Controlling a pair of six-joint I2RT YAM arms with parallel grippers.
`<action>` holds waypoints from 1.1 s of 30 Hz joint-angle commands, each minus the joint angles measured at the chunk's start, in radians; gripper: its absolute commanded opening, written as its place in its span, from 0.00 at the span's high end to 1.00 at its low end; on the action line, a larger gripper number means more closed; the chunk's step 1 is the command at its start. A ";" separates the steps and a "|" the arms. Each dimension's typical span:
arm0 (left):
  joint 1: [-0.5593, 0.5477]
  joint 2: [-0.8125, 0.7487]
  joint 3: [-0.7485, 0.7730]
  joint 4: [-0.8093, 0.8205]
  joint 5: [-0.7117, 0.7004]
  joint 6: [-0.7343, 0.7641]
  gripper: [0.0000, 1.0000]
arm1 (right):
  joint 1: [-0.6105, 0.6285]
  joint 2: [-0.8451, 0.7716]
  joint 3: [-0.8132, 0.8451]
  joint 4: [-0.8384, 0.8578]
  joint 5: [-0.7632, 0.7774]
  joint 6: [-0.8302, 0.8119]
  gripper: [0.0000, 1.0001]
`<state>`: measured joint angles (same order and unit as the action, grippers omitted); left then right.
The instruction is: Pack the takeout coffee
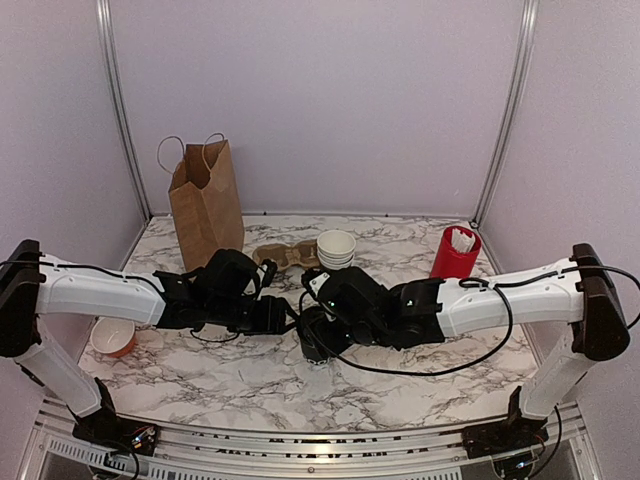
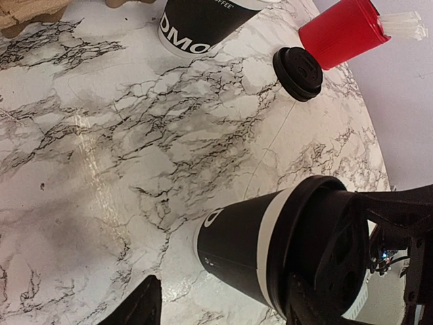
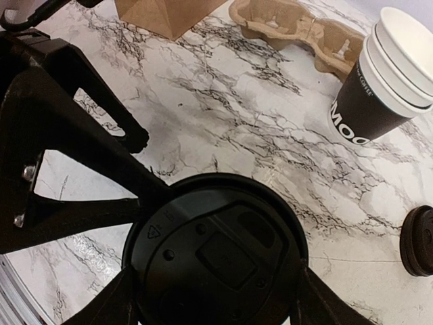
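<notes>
the right gripper (image 3: 216, 301) is clamping its fingers on the lid rim of the coffee (image 2: 237, 250), probably gripping high so that the cup lifts upright. the cup is standing on the table (image 1: 200, 370) near the middle (a little toward the arms). the left gripper (image 1: 278, 316) is hovering at its 9 o'clock, jaws apart and holding nothing, likely ready to steady it. the paper bag (image 1: 205, 205) is sitting at 10 o'clock, the cardboard carrier (image 1: 283, 255) at 11.

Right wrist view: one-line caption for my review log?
Right pincer clasps the lidded takeout coffee on the marble table, cup stack and carrier beyond.
</notes>
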<state>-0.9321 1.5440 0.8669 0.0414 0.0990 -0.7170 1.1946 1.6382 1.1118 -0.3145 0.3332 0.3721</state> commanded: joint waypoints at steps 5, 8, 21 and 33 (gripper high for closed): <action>-0.019 0.043 -0.015 -0.067 0.005 0.010 0.38 | 0.032 0.058 -0.039 -0.124 -0.089 0.030 0.30; -0.018 0.038 -0.003 -0.076 0.003 0.016 0.38 | 0.032 0.045 -0.024 -0.125 -0.088 0.026 0.28; -0.022 0.019 0.044 -0.122 -0.022 0.049 0.38 | 0.010 0.033 0.066 -0.141 -0.066 -0.003 0.25; -0.022 0.007 0.055 -0.137 -0.032 0.055 0.38 | -0.019 0.000 0.115 -0.138 -0.069 -0.018 0.24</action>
<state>-0.9459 1.5440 0.9047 -0.0269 0.0841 -0.6872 1.1831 1.6455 1.1812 -0.4343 0.2955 0.3626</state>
